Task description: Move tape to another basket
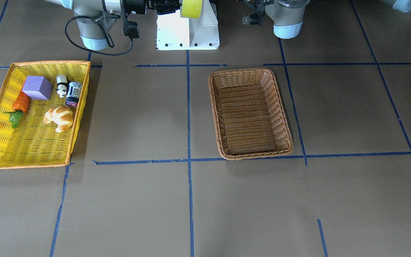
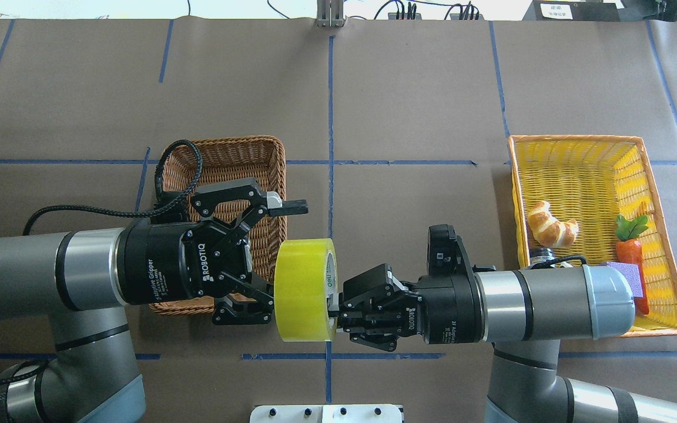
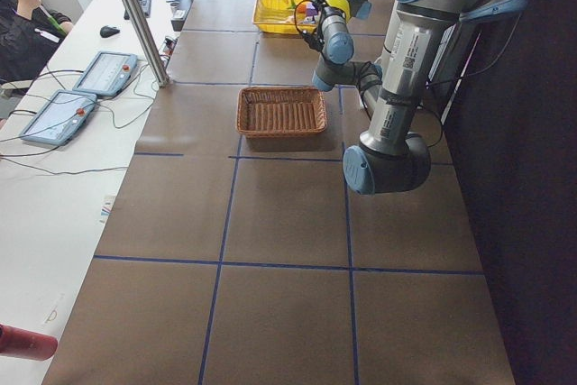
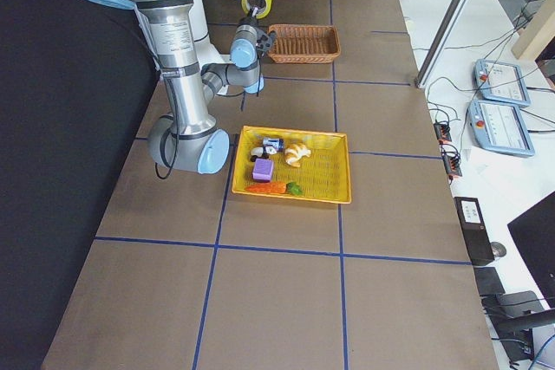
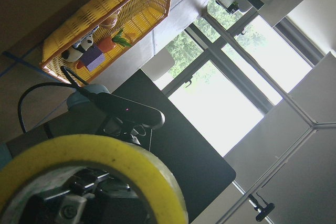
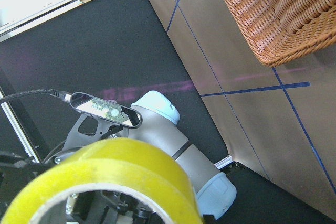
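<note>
Overhead exterior view, from the bench's [image 2: 421,88] left edge: the left gripper [image 2: 285,255] stands wide and holds nothing. 1 finger lies over the near right corner of the basket [image 2: 227,140]. The other sits just beside the left face of the tape [image 2: 306,291]; I cannot tell whether it touches. White lettering on this gripper's black body reads "ROBOTIQ", and a smaller line below it ends in "Gripper".

The basket is brown wicker and sits left of the bench's middle line, with nothing in it.

The tape is in the air, on edge, over the middle line near the bench's robot-side edge, just right of the basket and outside it. It is a wide translucent yellow roll. Green print on its inner core reads "deli".

The right gripper [image 2: 334,314] is closed narrow on the roll's right side and carries it alone. Its body also shows "ROBOTIQ", upside down in this view.

Toward the bench's right edge sits a yellow tray [image 2: 573,138] with an orange rim. It holds a croissant [image 2: 552,226], a dark can [image 2: 541,255] whose label is too small to read, a carrot [image 2: 629,249] and a purple block [image 2: 629,276]. The front-facing view adds 1 small panda figure [image 1: 61,85] beside the can.
</note>
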You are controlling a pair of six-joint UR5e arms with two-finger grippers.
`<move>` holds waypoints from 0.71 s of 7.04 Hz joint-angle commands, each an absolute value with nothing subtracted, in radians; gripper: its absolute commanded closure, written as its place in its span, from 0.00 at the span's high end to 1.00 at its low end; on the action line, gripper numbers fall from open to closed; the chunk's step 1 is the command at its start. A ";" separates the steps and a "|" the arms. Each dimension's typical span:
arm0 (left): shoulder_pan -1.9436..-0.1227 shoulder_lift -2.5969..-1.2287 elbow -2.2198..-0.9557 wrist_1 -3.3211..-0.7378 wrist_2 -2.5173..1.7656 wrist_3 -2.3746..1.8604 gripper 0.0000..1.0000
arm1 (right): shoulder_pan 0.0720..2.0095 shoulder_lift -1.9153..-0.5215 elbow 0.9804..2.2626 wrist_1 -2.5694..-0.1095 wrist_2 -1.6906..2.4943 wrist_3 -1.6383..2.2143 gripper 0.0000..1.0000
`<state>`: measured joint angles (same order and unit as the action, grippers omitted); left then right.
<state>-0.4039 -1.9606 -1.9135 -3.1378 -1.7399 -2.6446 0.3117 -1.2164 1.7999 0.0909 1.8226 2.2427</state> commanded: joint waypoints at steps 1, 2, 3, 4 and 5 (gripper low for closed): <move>-0.403 -1.960 -1.913 -3.139 -1.740 -2.645 0.89 | 0.313 -1.216 1.801 0.095 1.822 2.243 0.02; -0.402 -1.959 -1.913 -3.137 -1.741 -2.645 0.61 | 0.313 -1.216 1.799 0.095 1.806 2.243 0.16; -0.400 -1.957 -1.911 -3.137 -1.741 -2.645 0.24 | 0.311 -1.216 1.799 0.095 1.805 2.243 0.35; -0.400 -1.953 -1.913 -3.137 -1.741 -2.645 0.02 | 0.311 -1.216 1.799 0.094 1.802 2.243 0.66; -0.400 -1.953 -1.911 -3.135 -1.743 -2.646 0.00 | 0.313 -1.218 1.799 0.095 1.789 2.243 0.91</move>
